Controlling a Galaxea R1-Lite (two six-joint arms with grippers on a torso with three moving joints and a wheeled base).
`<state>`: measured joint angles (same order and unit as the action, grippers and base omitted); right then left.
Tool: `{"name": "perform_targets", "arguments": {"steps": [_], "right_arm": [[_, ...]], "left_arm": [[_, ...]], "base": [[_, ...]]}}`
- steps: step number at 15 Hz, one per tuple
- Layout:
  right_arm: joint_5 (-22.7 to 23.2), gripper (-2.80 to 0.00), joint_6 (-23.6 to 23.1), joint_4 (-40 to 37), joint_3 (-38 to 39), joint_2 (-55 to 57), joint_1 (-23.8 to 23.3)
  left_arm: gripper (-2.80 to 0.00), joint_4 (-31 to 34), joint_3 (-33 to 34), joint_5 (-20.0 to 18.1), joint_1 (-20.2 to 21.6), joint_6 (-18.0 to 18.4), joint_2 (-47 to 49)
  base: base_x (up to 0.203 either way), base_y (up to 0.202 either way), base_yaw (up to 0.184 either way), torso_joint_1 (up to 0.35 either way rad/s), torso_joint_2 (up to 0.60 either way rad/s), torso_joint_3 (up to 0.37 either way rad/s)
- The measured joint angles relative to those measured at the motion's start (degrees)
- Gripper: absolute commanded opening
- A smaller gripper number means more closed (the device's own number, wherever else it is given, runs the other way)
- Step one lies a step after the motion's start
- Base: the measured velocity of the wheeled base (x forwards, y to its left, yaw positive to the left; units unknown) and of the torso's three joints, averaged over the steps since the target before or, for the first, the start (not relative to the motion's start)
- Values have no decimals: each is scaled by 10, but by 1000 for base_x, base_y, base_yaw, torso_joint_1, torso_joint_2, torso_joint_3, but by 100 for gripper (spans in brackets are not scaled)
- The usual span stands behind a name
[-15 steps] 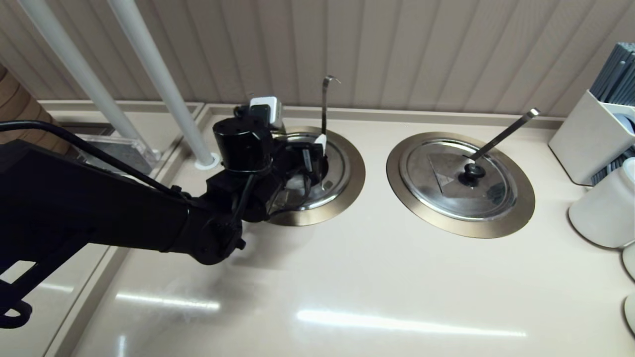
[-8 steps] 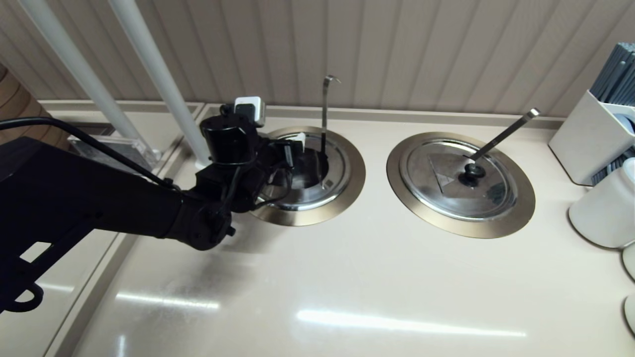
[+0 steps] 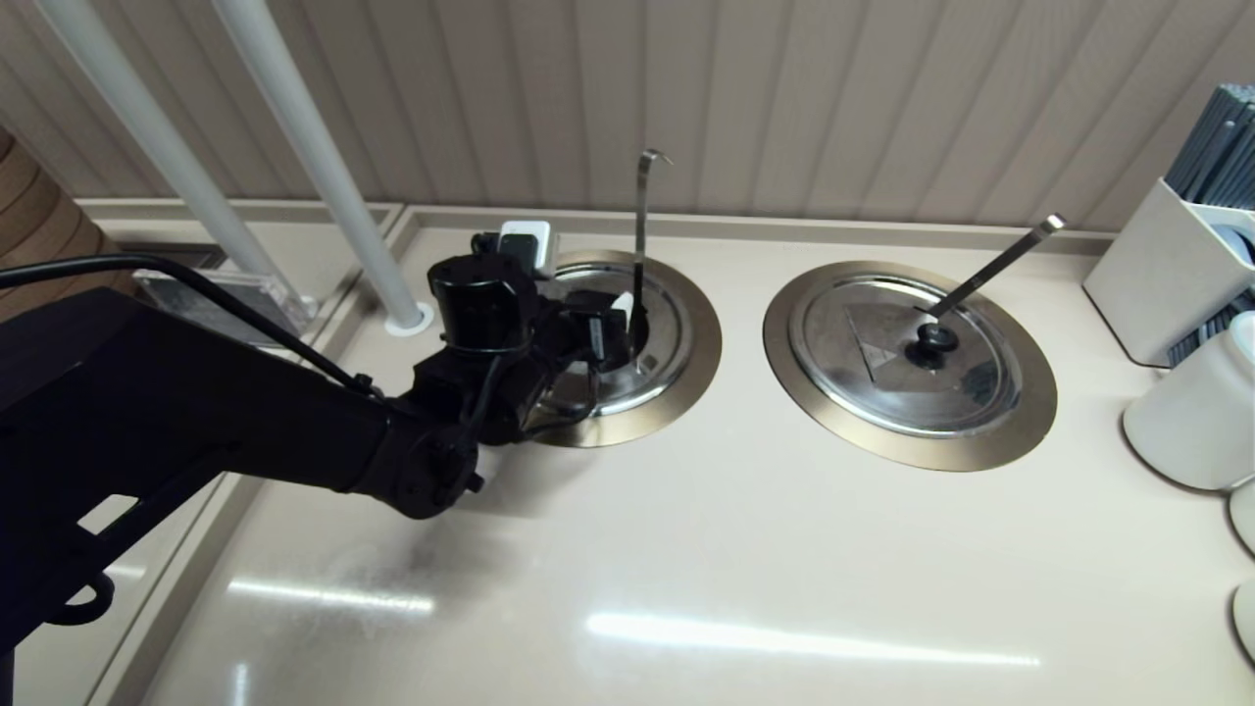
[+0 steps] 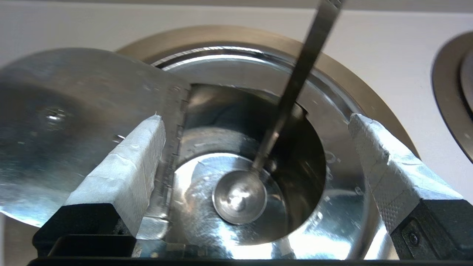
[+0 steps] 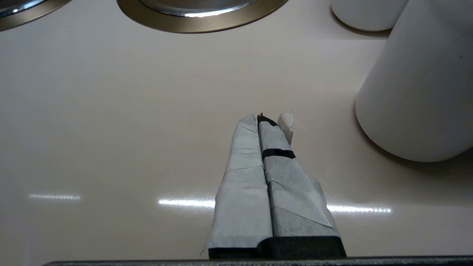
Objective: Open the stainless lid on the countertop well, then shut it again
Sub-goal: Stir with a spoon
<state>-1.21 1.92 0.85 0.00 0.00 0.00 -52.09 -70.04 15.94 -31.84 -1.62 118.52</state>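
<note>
The countertop well (image 3: 698, 365), with its bronze-toned rim, sits left of centre on the beige counter. The hook-tipped ladle handle (image 3: 640, 221) rises from it. A hinged part of the stainless lid (image 4: 74, 122) stands raised, and the rest of the lid (image 3: 669, 338) lies flat on the well. Inside the open well lies the ladle bowl (image 4: 239, 197). My left gripper (image 4: 255, 118) hangs open over the opening, one finger (image 4: 142, 155) right beside the raised flap. My right gripper (image 5: 264, 120) is shut on nothing, low over bare counter.
To the right lies the twin well (image 3: 1020, 431) with its shut lid (image 3: 882, 373) and straight ladle handle (image 3: 1000, 260). White containers (image 3: 1191, 412) and a white box (image 3: 1167, 275) crowd the right edge. A white pole (image 3: 324, 176) stands behind my left arm.
My left gripper has come down a little, over the opening. The right arm has not moved.
</note>
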Motion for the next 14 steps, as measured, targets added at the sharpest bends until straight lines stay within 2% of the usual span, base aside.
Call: {"name": "perform_targets", "arguments": {"steps": [1,3,6,11,14], "right_arm": [[0,-280,0,0,0,0,0],[0,-280,0,0,0,0,0],[0,-280,0,0,0,0,0],[0,-280,0,0,0,0,0],[0,-280,0,0,0,0,0]], "left_arm": [[0,0,3,-15,-4,0,2],[0,0,-13,-20,-10,2,19],[0,4,-92,-17,-11,16,65],[0,52,-245,-15,-11,20,151],[0,56,-305,-14,-10,21,194]], "base": [[0,0,0,0,0,0],[0,0,0,0,0,0],[0,0,0,0,0,0],[0,0,0,0,0,0],[0,0,0,0,0,0]]}}
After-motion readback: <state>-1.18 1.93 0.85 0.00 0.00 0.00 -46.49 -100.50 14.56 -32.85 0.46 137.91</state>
